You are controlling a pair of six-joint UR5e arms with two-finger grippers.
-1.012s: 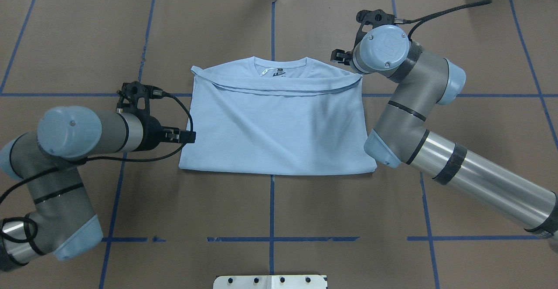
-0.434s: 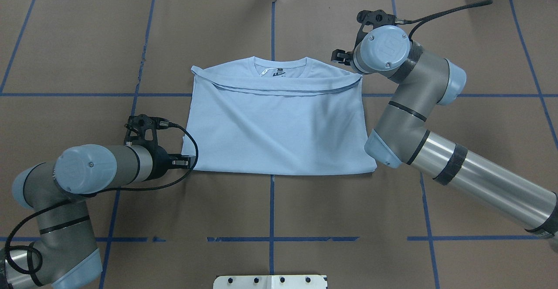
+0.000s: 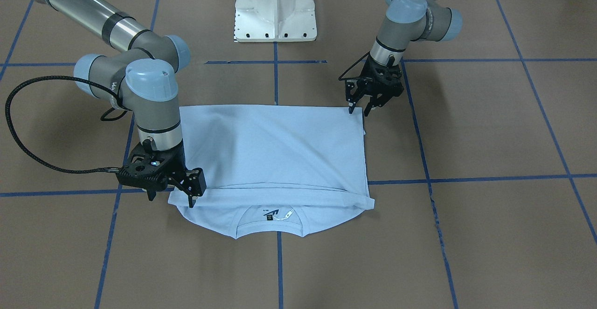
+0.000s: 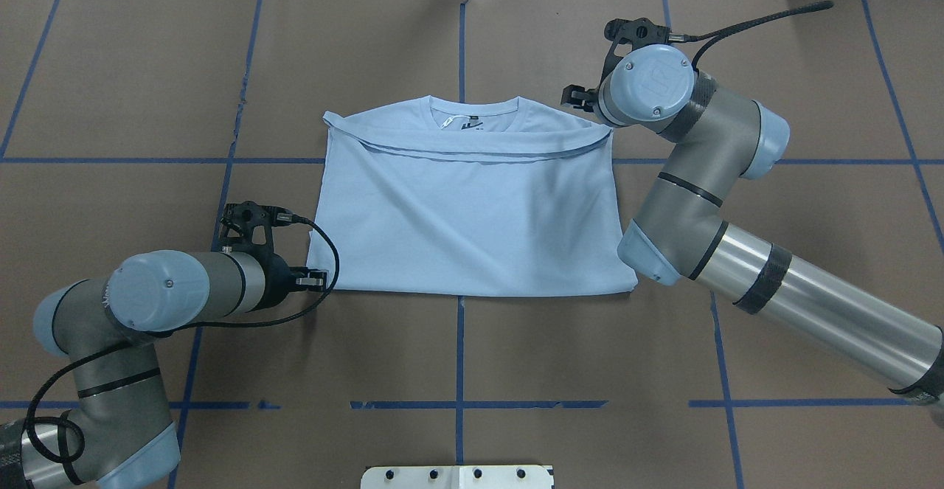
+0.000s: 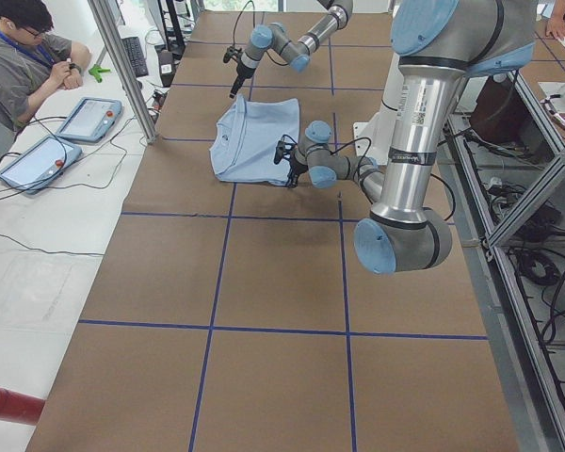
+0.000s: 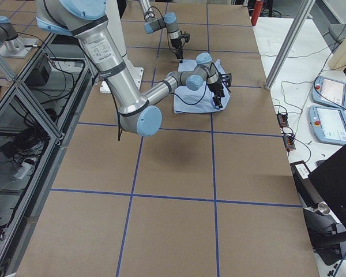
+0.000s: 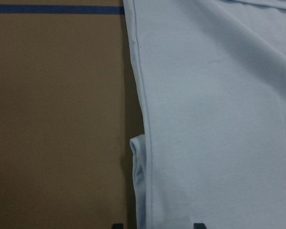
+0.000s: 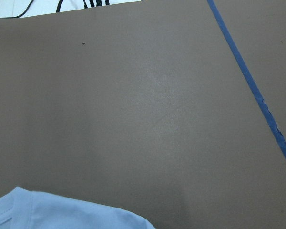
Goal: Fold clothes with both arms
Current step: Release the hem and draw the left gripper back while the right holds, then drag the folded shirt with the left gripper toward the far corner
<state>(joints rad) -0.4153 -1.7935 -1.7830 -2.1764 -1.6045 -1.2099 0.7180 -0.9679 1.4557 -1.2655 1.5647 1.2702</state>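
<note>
Looks down past a black two-finger tool (image 7: 157, 226), visible only as two dark fingertips (image 7: 197, 225) at the bottom edge, set well apart. Finds a smooth light blue fabric T-shirt (image 7: 219, 109) lying flat between those tips and ahead of the tool, filling everything to its right. Follows the shirt's stitched side edge (image 7: 142, 90) from between the tips, nearer the left one, running forward and leaning slightly left. Catches a lower layer (image 7: 137, 176) of the same cloth peeking out beside that edge, close to the left tip. Leaves bare brown paper-covered tabletop (image 7: 57, 119) to the tool's left, crossed far ahead by a blue tape line (image 7: 52, 9).
</note>
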